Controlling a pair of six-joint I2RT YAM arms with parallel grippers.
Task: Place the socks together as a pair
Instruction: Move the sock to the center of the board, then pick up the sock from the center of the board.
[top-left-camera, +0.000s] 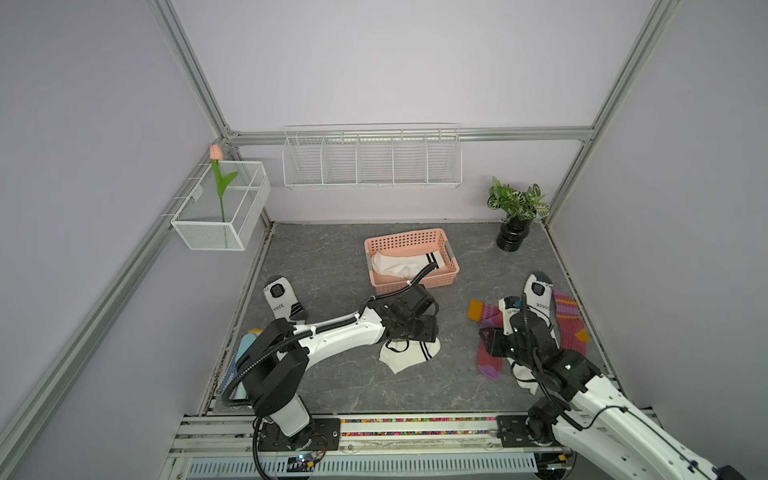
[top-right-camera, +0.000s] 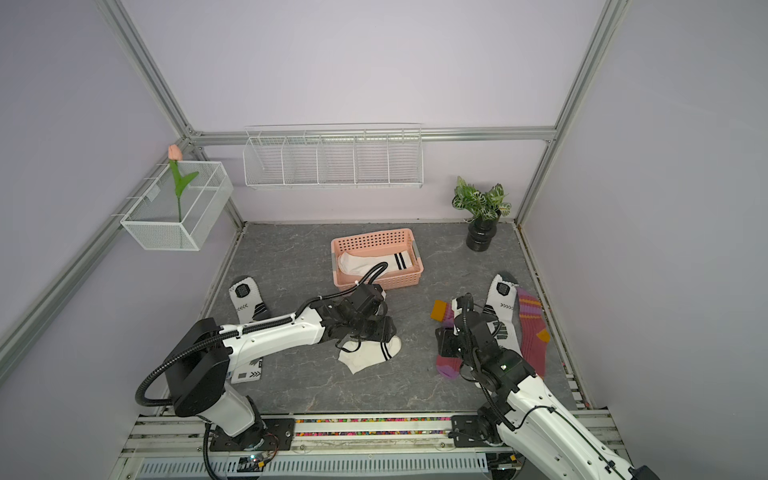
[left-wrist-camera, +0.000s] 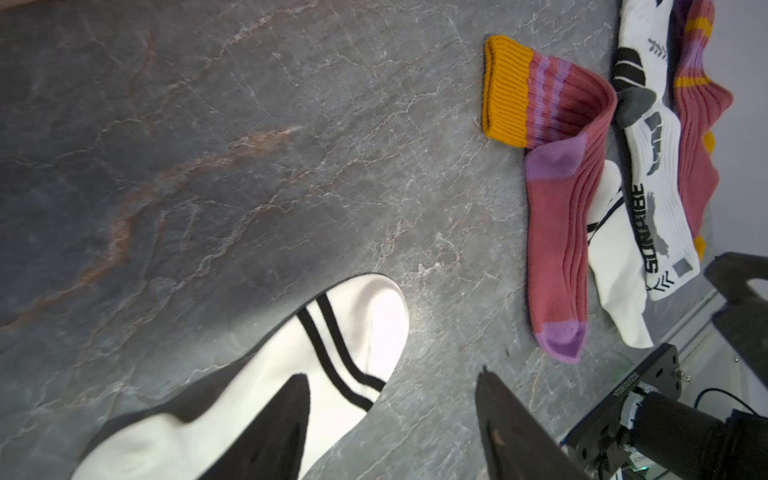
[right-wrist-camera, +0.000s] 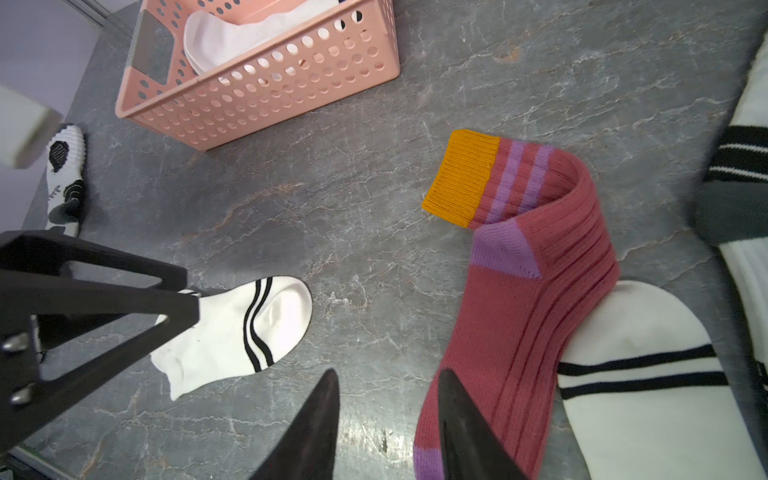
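White sock (left-wrist-camera: 374, 324), two black cuff stripes, possibly two layers.

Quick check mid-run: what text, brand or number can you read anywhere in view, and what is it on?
"SONHIBE", as best it reads: black letters running along the white sports sock in the pile, seen in the left wrist view.
Small white print on the black mount plate: too small to read.
On the other sports sock, in a top view: chevrons and dark patches only, no legible letters.
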